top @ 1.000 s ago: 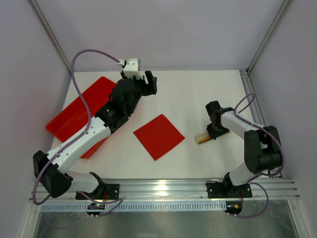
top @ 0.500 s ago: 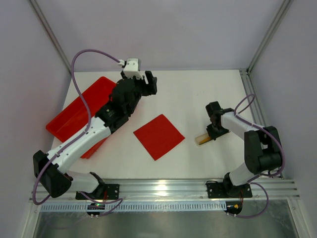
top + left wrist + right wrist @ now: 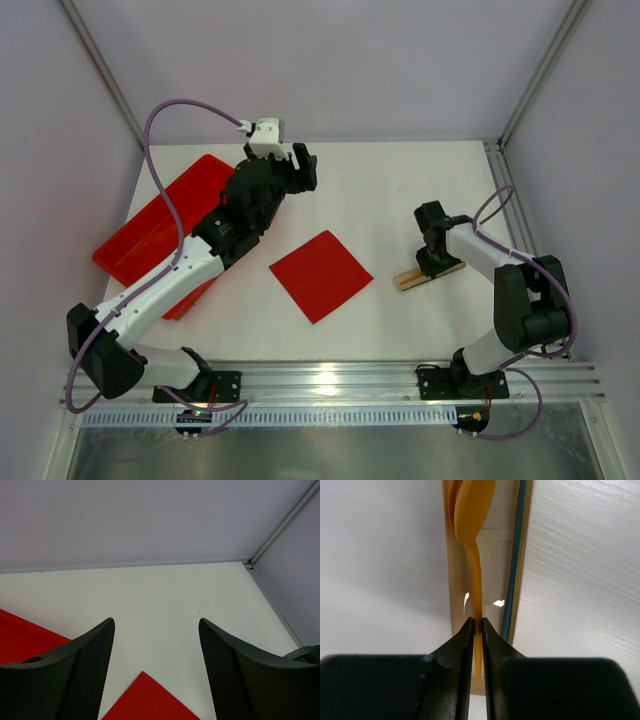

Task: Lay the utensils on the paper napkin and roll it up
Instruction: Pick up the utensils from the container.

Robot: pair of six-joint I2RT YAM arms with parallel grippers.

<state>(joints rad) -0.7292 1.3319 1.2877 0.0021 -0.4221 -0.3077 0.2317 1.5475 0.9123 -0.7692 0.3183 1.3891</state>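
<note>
**Clerk:** Right pincer [image 3: 476, 622], condition?

**Inspector:** Closed. In the right wrist view its two dark fingers [image 3: 455, 645] clamp the slim handle of one of the utensils [image 3: 474, 575]. This is a spoon-shaped, orange-tan piece, held on edge. Its bowl runs away from the fingertips to the top of that view, and a short tip of the handle shows below the grip.

**Clerk:** And from overhead?

**Inspector:** The right pincer [image 3: 432, 262] points down at the right part of the table [image 3: 400, 190]. The utensils [image 3: 418, 279] show as a pale strip right at its tips, the free end pointing toward the paper napkin [image 3: 321, 275]. Whether the strip rests on the table or hangs just above it cannot be told. How many pieces are in the strip cannot be told either.

**Clerk:** Location of the napkin?

**Inspector:** It lies flat and unrolled near the table's centre, turned corner-on like a diamond. It is apart from the utensils, with bare table between, and nothing lies on it.

**Clerk:** Left pincer [image 3: 156, 630]?

**Inspector:** Jaws wide apart, with nothing between them. In the overhead view the left pincer [image 3: 300, 165] is over the far left part of the table, beyond the napkin. One napkin corner [image 3: 147, 700] shows below it in the left wrist view.

**Clerk:** Other items?

**Inspector:** A red tray [image 3: 150, 235] with a raised rim sits along the left edge, partly under the left arm.
</note>
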